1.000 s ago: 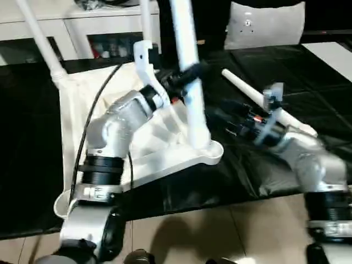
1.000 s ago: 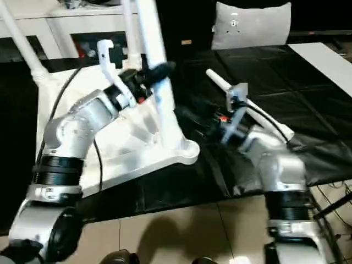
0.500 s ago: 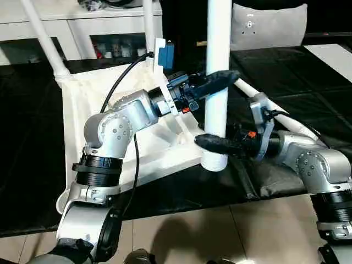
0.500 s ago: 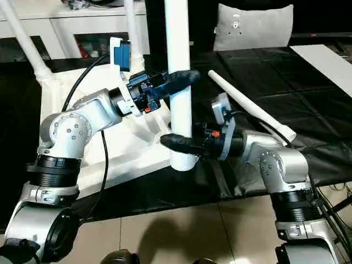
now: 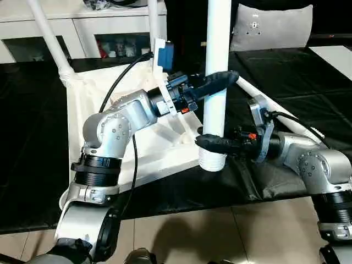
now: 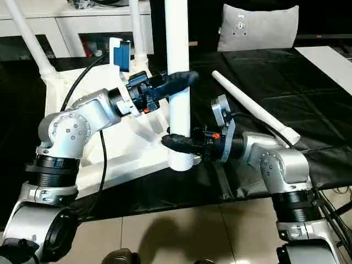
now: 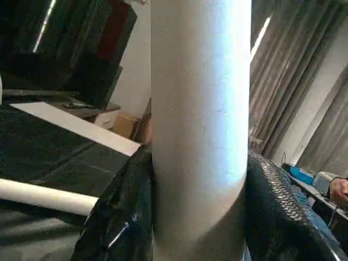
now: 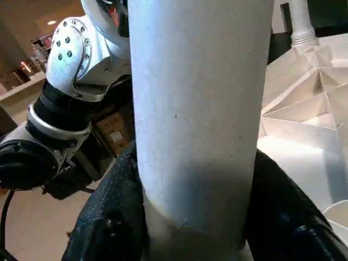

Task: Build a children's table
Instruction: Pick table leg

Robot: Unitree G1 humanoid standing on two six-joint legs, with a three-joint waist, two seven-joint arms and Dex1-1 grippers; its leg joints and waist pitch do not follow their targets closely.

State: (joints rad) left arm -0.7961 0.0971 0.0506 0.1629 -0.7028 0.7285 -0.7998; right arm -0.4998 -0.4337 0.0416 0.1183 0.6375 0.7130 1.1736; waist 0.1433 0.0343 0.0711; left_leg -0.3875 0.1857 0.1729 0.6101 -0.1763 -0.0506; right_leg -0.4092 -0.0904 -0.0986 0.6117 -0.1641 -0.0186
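Observation:
The children's table's white tabletop (image 5: 82, 104) lies underside up on the black work table. Two white legs (image 5: 49, 38) (image 5: 155, 22) stand in its far corners. A third leg (image 5: 218, 49) stands upright over the near right corner. Its lower end (image 5: 212, 160) hides the socket, so I cannot tell if it is seated. My left gripper (image 5: 217, 82) is shut on this leg partway up, fingers (image 7: 277, 217) pressing both sides. My right gripper (image 5: 212, 144) is shut on it just above the lower end, fingers (image 8: 109, 217) against it. Another leg (image 6: 253, 107) lies loose on the black cover to the right.
A white cabinet (image 5: 82, 27) stands behind the table and a grey cushion (image 5: 272, 27) at the back right. A white board (image 5: 335, 55) lies at the far right. The table's near edge meets tiled floor (image 5: 220, 231) just below the held leg.
The held leg was tilted and now stands upright. My right gripper came in from the right and closed around the leg's lower part. The left grip is unchanged.

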